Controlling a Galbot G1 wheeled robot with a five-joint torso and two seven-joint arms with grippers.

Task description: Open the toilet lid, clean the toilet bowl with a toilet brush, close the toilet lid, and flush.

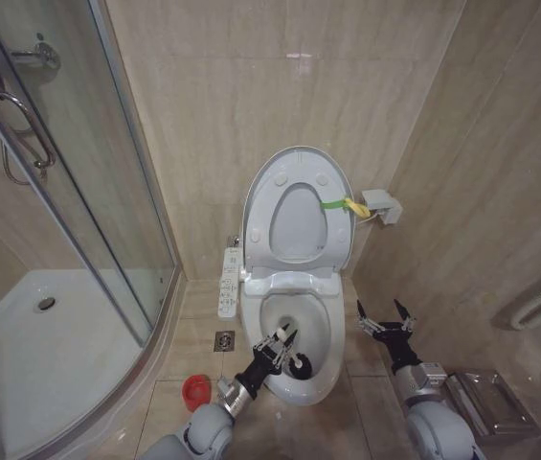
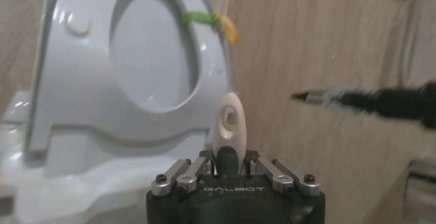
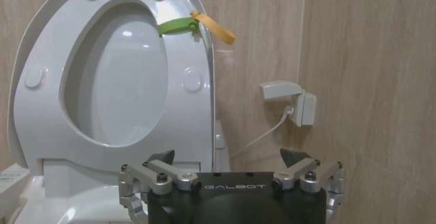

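The small toilet brush with round black bristle head and short pale handle [image 1: 294,361] is down inside the elongated white ceramic toilet bowl [image 1: 332,335], head near the front-right inner wall. Its long axis runs from the head back & up to the left claw [image 1: 278,347], which is clamped on the handle — the left wrist view shows the pale handle end [image 2: 228,127] poking up between the closed fingers. So brush head lies just ahead of and below the left claw, w/ the drain further back toward the wall; scrubbing is in hand, by my read. The large glossy white oval toilet lid [image 1: 284,177] stands upright against the tiled wall, yellow-green strap [image 1: 342,204] at its right edge. The right claw [image 1: 386,321] — fingers spread, holding nothing — hovers beside the bowl's right rim, the nearer arm to that strap.
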